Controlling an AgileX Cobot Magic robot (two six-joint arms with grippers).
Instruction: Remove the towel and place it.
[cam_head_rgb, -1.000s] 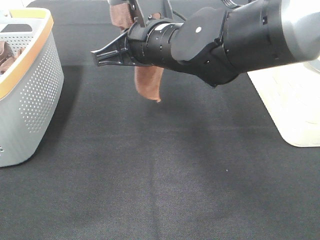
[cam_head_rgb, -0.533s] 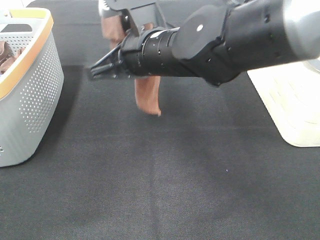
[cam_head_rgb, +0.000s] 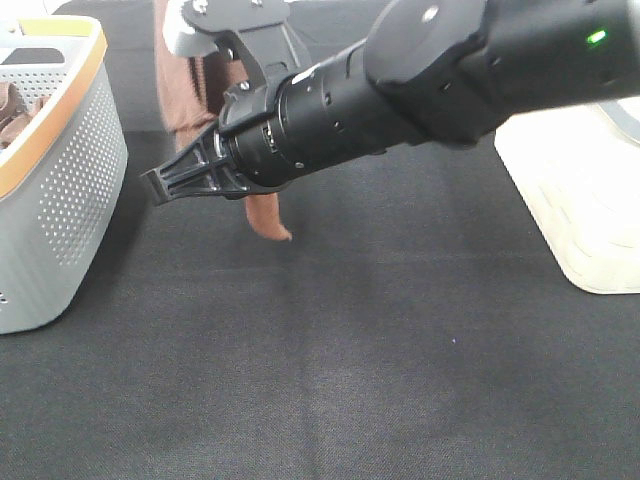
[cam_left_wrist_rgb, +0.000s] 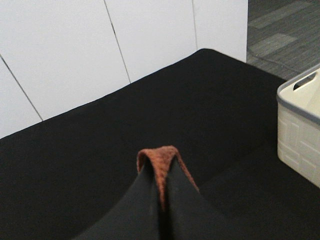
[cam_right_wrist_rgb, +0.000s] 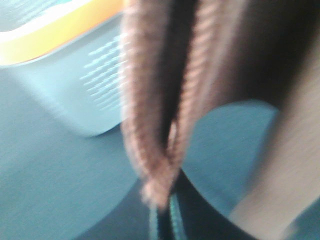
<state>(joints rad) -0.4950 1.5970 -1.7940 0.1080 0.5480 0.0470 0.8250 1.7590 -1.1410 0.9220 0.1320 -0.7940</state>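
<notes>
White perforated plastic with an orange rim forms the basket (cam_head_rgb: 70, 200) at far left, a bunched brown cloth (cam_head_rgb: 10, 108) inside. Near it the towel (cam_head_rgb: 185, 85) hangs over the counter (cam_head_rgb: 320, 350), a fold nipped in the closed left hand (cam_left_wrist_rgb: 161, 172). The right hand (cam_head_rgb: 165, 184), reaching across, looks clamped on another edge, though its blurred wrist view leaves doubt. A shallow pinch could let the towel slip, or its dangling corner could drag and bunch on landing. The arm hides the towel's middle, no tag shows, and a cream container (cam_head_rgb: 580, 210) is cut off at right.
</notes>
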